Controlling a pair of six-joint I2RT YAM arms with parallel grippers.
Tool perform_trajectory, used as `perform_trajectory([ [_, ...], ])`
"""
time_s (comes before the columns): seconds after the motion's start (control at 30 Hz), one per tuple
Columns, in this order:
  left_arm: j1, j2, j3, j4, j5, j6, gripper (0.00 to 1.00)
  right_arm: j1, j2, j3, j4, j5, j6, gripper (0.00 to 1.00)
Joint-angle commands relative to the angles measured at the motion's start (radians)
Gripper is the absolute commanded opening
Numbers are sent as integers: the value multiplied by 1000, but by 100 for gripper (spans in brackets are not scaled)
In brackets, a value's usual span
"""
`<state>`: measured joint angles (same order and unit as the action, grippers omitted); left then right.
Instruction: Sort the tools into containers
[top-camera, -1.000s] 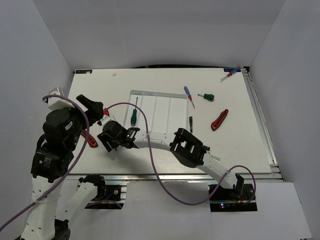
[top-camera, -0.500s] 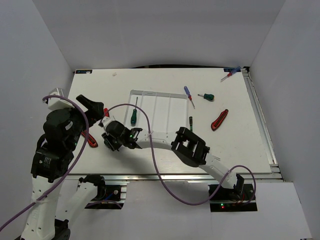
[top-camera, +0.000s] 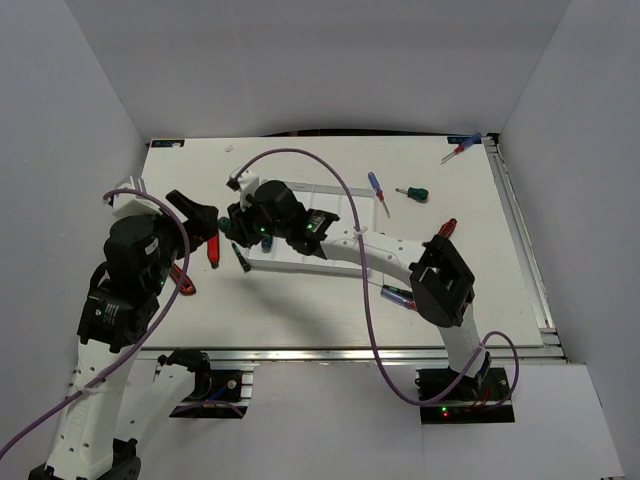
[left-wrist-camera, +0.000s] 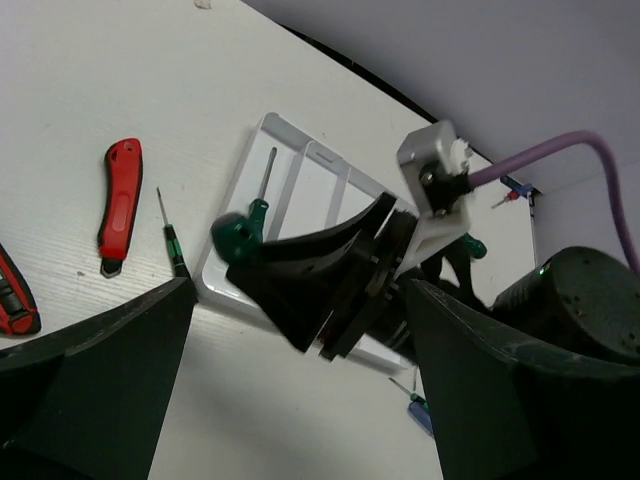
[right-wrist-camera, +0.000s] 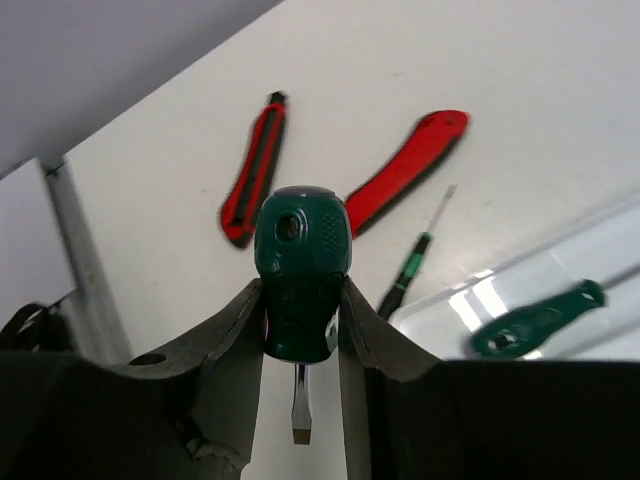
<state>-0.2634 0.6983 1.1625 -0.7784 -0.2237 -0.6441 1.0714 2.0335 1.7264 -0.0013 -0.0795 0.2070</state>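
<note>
Green, dimpled, stubby screwdriver (right-wrist-camera: 300, 262) pinched by right claw (right-wrist-camera: 300, 305).

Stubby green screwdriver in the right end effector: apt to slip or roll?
Probably holds well: the stubby green screwdriver is pinched at its dimpled handle between both fingers. The handle looks round, so it may roll once released on the table.

A stubby green-handled screwdriver (right-wrist-camera: 300, 255) hangs blade-down, clamped in the right end effector (right-wrist-camera: 300, 320). The white four-compartment tray (left-wrist-camera: 322, 190) holds one green-handled screwdriver (left-wrist-camera: 240, 232) in an outermost compartment. Just beside that edge, on the tabletop (left-wrist-camera: 120, 90), lie a thin dark driver (left-wrist-camera: 172, 240) and a red cutter-like tool (left-wrist-camera: 120, 205).
</note>
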Motion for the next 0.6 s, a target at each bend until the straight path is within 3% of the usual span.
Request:
perform_trajectory([
  [0.0, 4, -2, -20, 39, 33, -6, 98, -30, 36, -19, 21, 117, 20, 1],
  [0.3, 4, -46, -67, 34, 49, -23, 98, -128, 166, 84, 18, 268, 60, 8],
  [0.57, 4, -28, -93, 34, 73, -46, 98, -179, 241, 137, 47, 277, 74, 16],
])
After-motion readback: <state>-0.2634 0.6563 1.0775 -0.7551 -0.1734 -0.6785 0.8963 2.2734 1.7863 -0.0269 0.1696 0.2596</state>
